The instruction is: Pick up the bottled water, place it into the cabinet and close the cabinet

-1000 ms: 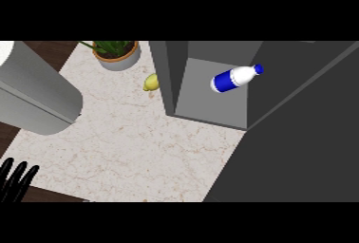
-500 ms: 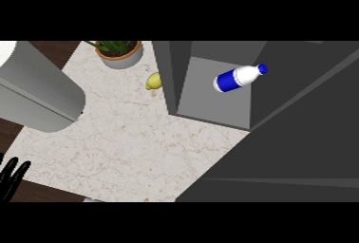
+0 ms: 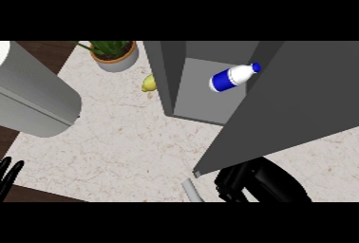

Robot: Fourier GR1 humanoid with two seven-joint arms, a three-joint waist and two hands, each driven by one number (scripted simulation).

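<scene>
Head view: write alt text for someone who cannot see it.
A blue-and-white water bottle lies inside a grey cabinet, whose door stands angled partway across the opening. The robot's right hand is by the door's lower edge; its left hand rests open at the view's lower left.

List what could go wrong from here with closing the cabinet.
1. The bottled water lies tilted in the cabinet, its cap close to the door; the door could catch it and knock it.
2. The right hand sits at the door's lower edge, partly hidden, so it might slip off the door.
</scene>
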